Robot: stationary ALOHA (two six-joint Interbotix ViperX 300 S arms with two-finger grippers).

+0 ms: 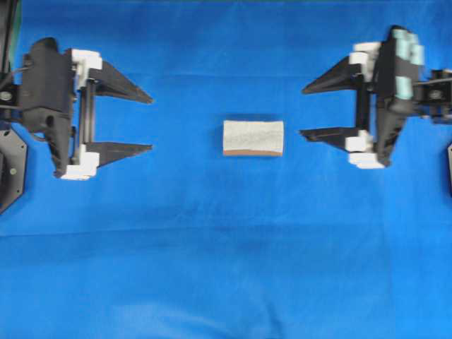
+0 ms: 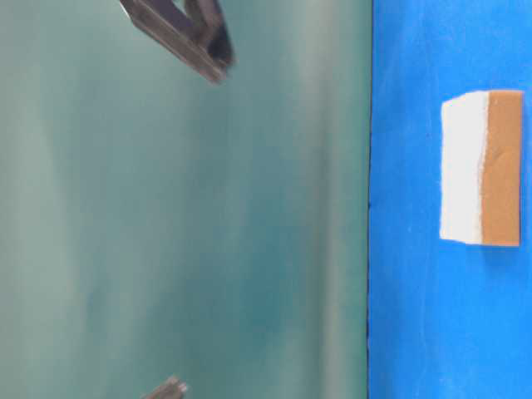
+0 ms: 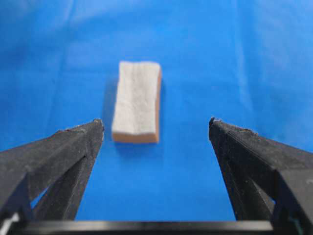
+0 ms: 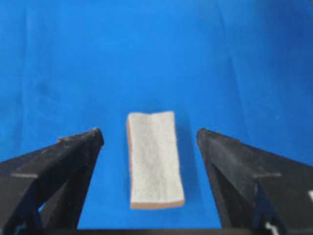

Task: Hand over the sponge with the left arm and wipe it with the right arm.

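Observation:
The sponge (image 1: pixel 253 138) lies flat on the blue cloth in the middle of the overhead view, whitish fuzzy face up, orange-brown layer underneath. It also shows in the table-level view as the sponge (image 2: pixel 482 168), and in both wrist views as the sponge (image 3: pixel 137 102) and the sponge (image 4: pixel 154 159). My left gripper (image 1: pixel 151 123) hangs at the left, plain black, open and empty, its tips well short of the sponge. My right gripper (image 1: pixel 302 111), marked with teal strips, stands open at the right, closer to the sponge, touching nothing. The wrist views show the left gripper (image 3: pixel 156 125) and the right gripper (image 4: pixel 149 134) with fingers wide apart.
The blue cloth (image 1: pixel 226 268) covers the whole table. In the table-level view its edge (image 2: pixel 371 199) runs past a teal wall, with a dark finger tip (image 2: pixel 195 41) at the top. Black arm bases sit at the left edge (image 1: pixel 10 169) and right edge.

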